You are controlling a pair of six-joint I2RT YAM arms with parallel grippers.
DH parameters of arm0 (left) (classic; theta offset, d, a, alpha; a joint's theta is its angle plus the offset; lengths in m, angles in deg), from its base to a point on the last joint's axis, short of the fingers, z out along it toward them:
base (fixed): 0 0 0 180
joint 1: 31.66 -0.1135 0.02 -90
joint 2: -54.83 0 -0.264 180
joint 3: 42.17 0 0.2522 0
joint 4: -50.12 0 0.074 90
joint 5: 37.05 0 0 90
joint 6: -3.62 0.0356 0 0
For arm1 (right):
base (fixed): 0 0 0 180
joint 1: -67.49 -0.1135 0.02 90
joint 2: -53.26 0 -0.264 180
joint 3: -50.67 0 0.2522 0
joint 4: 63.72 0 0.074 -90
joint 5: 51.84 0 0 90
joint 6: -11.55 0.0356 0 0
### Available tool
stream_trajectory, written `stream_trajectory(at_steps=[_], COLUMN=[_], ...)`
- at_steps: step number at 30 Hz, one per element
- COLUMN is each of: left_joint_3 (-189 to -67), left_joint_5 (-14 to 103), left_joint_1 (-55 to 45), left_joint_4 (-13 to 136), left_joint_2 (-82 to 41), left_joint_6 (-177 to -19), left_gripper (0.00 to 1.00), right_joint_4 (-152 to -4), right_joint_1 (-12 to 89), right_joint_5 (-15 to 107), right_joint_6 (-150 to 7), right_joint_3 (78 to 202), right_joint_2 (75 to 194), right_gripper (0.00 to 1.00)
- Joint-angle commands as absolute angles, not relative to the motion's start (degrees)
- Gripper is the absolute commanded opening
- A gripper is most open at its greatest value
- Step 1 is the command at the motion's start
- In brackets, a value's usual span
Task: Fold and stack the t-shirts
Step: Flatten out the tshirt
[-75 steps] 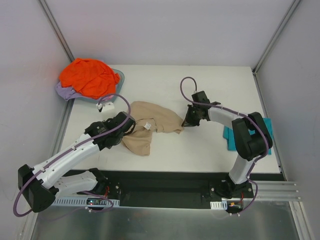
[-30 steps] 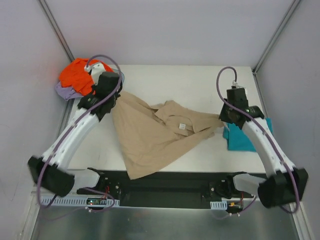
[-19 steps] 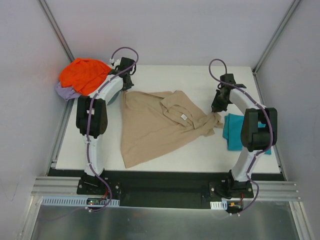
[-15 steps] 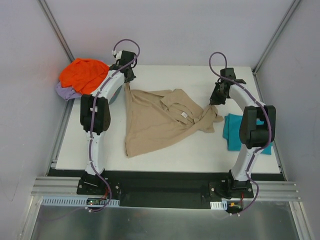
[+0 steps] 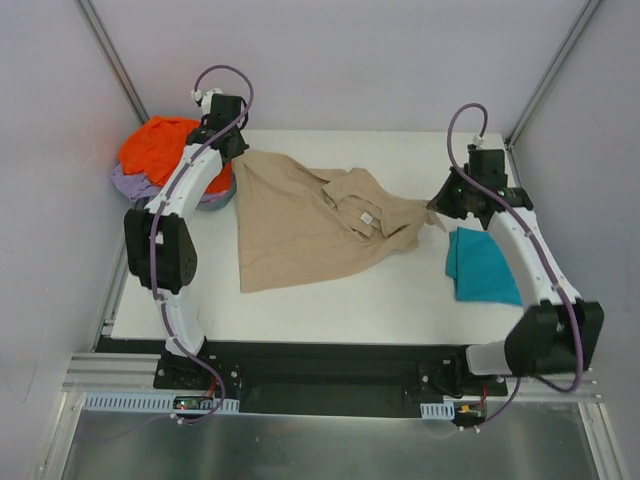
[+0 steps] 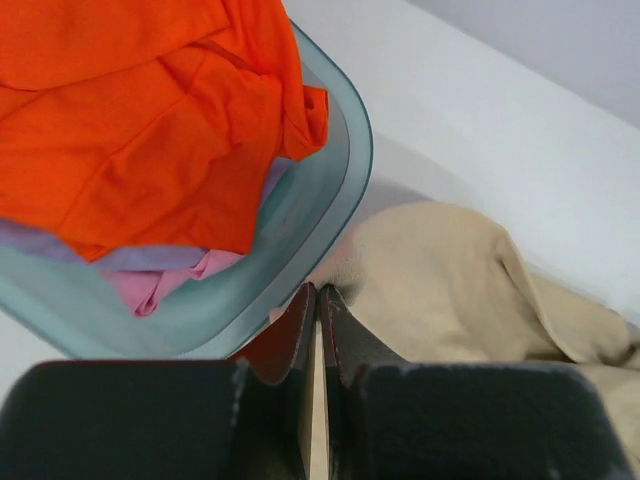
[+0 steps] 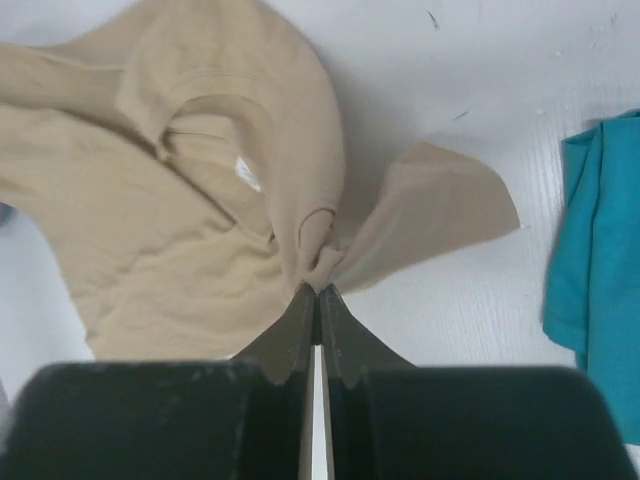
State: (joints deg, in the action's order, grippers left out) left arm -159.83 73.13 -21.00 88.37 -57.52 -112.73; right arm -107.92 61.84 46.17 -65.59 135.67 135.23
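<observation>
The tan t-shirt (image 5: 300,220) is held unfolded, pinched by the left fingers (image 6: 290,338) and right fingers (image 7: 290,345). The teal t-shirt (image 5: 480,265) is folded; the orange t-shirt (image 5: 160,150) and lavender t-shirt (image 5: 122,183) are not yet folded.

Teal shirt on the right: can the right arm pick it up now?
Probably not yet. The right gripper is pinched shut on the tan shirt. The teal shirt lies close beside it with nothing on top, so after letting go it likely could.

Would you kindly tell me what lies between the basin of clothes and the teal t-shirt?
The tan t-shirt lies there, spread across the table, its ends pinched by the left hand and the right hand; the top view shows it.
</observation>
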Motion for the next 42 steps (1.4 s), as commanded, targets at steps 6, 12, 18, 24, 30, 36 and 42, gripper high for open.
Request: stream_trajectory(at_steps=[6, 12, 18, 24, 30, 36, 42], left_joint_3=[-139.4, -139.1, -149.5, -156.0, -144.3, -125.4, -107.5], left_joint_5=[75.0, 76.9, 77.4, 73.2, 70.3, 62.4, 57.6], left_joint_1=[-20.8, -20.8, -20.9, -20.9, -20.7, -18.9, -17.9], left_joint_4=[82.0, 79.8, 79.8, 83.2, 83.7, 85.3, 88.7], left_joint_2=[-28.9, -29.0, -44.4, -52.1, -38.7, -19.6, -6.0], left_joint_6=[-114.5, -112.9, -110.3, -109.5, -112.7, -118.5, -124.3], left_gripper=[0.0, 0.0, 0.0, 0.65, 0.99, 0.99, 0.99], right_joint_4=[-119.1, -121.6, -119.2, -118.5, -115.9, -113.8, -111.5], right_joint_1=[55.1, 55.1, 60.4, 61.7, 60.7, 59.2, 42.8], right_joint_5=[44.1, 39.4, 41.0, 46.1, 41.3, 48.8, 49.7], right_joint_6=[-60.7, -60.7, -63.9, -69.4, -69.9, -71.2, -71.1], right_joint_3=[126.2, 126.8, 132.6, 143.3, 137.1, 123.7, 117.7], right_joint_2=[108.2, 108.2, 126.9, 141.8, 130.9, 118.1, 117.7], right_gripper=[0.06, 0.09, 0.15, 0.64, 0.97, 0.97, 0.97])
